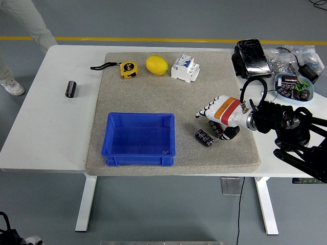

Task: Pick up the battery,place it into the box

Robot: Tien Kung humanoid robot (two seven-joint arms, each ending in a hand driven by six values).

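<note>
- Right robot hand [218, 115], palm down, covers one battery [218, 130] on the mat [153, 97]; whether it grips cannot be told.
- Second battery [204, 137] lies just beside.
- Close the fingers squarely, lift clear, then cross left to the box [140, 139].

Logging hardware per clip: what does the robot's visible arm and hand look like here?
The right arm shows. The right hand has a white shell with an orange-red band across its back and dark fingertips. A silver wrist ring joins it to a black, blocky forearm. A black cable loops up above the wrist. A bit of the left arm is in view at the bottom left corner.
</note>
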